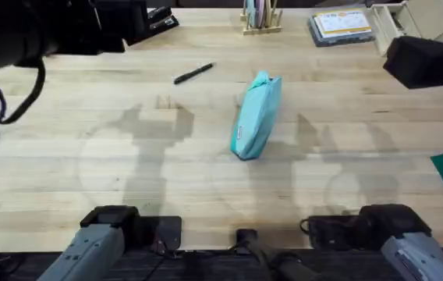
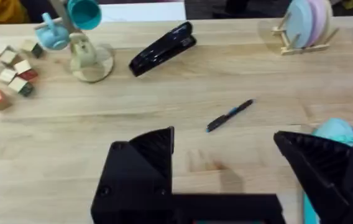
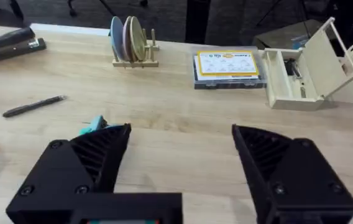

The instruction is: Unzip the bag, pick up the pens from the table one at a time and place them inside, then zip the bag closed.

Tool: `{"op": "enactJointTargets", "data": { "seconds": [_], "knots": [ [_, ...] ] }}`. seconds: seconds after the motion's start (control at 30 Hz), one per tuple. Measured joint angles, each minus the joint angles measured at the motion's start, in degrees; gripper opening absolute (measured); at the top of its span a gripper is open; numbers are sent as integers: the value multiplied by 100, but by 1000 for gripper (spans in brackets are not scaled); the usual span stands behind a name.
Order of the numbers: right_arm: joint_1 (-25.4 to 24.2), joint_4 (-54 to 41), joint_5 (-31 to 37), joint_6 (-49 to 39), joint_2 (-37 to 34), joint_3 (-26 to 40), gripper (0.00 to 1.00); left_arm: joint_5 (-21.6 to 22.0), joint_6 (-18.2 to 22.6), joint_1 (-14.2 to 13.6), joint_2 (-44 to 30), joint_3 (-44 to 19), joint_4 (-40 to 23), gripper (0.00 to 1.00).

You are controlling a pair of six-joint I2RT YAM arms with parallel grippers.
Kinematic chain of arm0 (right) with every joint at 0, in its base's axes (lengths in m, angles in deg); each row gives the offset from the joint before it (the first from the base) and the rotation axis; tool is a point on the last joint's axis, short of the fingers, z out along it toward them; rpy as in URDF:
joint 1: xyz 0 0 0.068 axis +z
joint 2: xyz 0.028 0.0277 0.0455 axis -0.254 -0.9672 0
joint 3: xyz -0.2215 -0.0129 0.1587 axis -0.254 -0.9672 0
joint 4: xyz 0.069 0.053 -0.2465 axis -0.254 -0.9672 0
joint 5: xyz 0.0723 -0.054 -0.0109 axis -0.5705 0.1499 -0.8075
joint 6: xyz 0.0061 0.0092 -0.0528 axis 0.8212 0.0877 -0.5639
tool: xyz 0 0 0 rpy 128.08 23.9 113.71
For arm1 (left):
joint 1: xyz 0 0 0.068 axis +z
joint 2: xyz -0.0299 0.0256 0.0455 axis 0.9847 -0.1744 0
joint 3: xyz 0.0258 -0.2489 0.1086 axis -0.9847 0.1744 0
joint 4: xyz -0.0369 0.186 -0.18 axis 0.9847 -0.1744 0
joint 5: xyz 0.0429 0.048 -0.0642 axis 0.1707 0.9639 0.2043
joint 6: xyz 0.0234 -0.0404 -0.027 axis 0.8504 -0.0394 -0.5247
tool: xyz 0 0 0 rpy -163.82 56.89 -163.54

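**Pouch and pen on the table, both grippers raised and empty**

A teal bag (image 1: 256, 117) lies mid-table (image 1: 206, 195), one end pointing away from the arm bases. A black pen (image 1: 193, 73) lies apart from it, farther back and to the left. The left gripper (image 2: 226, 162) hangs above the wood with fingers spread, pen beyond it. The right gripper (image 3: 179, 165) is likewise spread and empty, the bag's tip beside one finger.
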Motion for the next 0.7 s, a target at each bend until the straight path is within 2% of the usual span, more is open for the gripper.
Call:
{"op": "enactJointTargets", "data": {
  "seconds": [0.17,0.27,0.43,0.63,0.7],
  "knots": [
    [0,-20,0,0,-43,38,998,-477,122,-16,-63,-92,-236,993],
    [0,-27,0,0,-44,40,998,-717,274,-213,-68,-94,-581,995],
    [0,-30,0,-88,-44,40,998,-879,375,-838,-224,-94,-931,995],
    [0,-29,0,-272,-43,40,997,-940,407,-1843,-645,-94,-955,995],
    [0,-29,0,-299,-45,40,997,-927,308,-2142,-788,-94,-955,995]
  ]
}}
